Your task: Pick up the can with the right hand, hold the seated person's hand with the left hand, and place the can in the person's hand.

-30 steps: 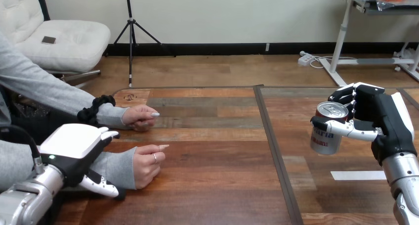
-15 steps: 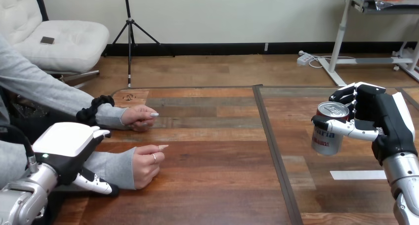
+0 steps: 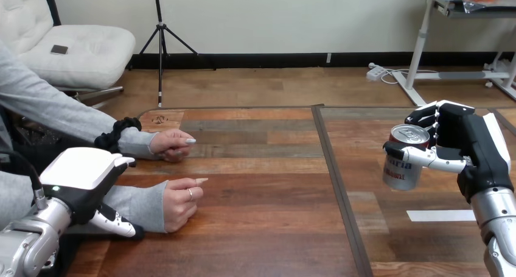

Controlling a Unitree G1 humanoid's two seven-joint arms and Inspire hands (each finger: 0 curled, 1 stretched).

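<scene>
One drink can (image 3: 400, 175), judged light, thin-walled and dentable, hangs over the wooden table (image 3: 261, 228), our right hand (image 3: 470, 149) clenched round its mid-body, the correct grip zone; our left hand (image 3: 82, 179), at the person's nearer forearm (image 3: 137, 204), is empty.

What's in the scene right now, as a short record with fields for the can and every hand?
Can: silver metal can with red print, roughly upright, over the wooden table, right side
Right hand: fingers and thumb curled round the can
Left hand: against the grey sleeve behind the person's nearer hand; empty
Person's nearer hand: loosely curled, resting on the table
Person's farther hand: resting on the table
Handover: not yet done
</scene>
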